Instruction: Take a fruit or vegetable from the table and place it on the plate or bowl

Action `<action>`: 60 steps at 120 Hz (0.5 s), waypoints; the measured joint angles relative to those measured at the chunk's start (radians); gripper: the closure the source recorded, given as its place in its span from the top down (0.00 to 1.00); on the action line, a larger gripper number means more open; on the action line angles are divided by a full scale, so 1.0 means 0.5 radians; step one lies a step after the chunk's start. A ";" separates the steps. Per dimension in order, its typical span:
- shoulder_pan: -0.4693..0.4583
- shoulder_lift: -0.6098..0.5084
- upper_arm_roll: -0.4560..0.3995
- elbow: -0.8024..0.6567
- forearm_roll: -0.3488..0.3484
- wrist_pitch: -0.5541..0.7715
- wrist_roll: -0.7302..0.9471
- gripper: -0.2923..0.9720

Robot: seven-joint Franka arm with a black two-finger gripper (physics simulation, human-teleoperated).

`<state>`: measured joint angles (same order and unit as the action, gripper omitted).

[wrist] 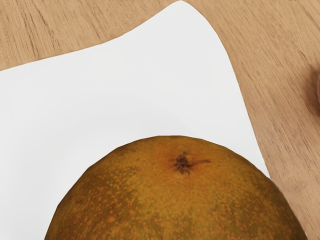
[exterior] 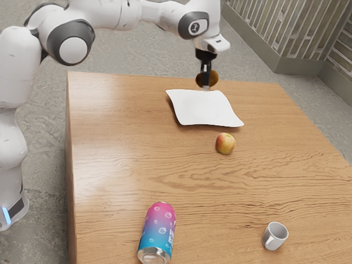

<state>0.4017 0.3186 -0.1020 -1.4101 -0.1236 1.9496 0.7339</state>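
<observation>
A white plate (exterior: 203, 107) is set on the tabletop (exterior: 137, 159), with a can (exterior: 158, 231) lying near the front, an apple (exterior: 225, 143) just beside the plate, and a mug (exterior: 274, 235). An orange (exterior: 214, 77) is clamped between the fingers of the hand (exterior: 205, 83) and held above the plate's far edge.

Mottled orange-brown fruit (exterior: 214, 77) aloft over the white plate (exterior: 203, 107)

We see the round fruit (wrist: 175, 195) gripped from two sides, its dark stem scar facing up, hanging above the plate's far edge. The square, wavy-edged plate (wrist: 100, 100) lies flat. A red-yellow apple (exterior: 225, 143) rests near the plate's near corner, not touching it.
</observation>
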 joint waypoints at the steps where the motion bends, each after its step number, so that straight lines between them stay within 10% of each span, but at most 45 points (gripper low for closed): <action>1: 0.007 0.015 -0.001 0.020 0.000 0.000 0.000 0.41; 40: 0.138 0.359 -0.089 0.314 0.007 0.035 0.021 0.41; 60: 0.164 0.353 -0.099 0.316 -0.067 0.042 0.057 0.65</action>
<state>0.4837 0.4953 -0.1515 -1.2523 -0.1573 1.9705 0.7623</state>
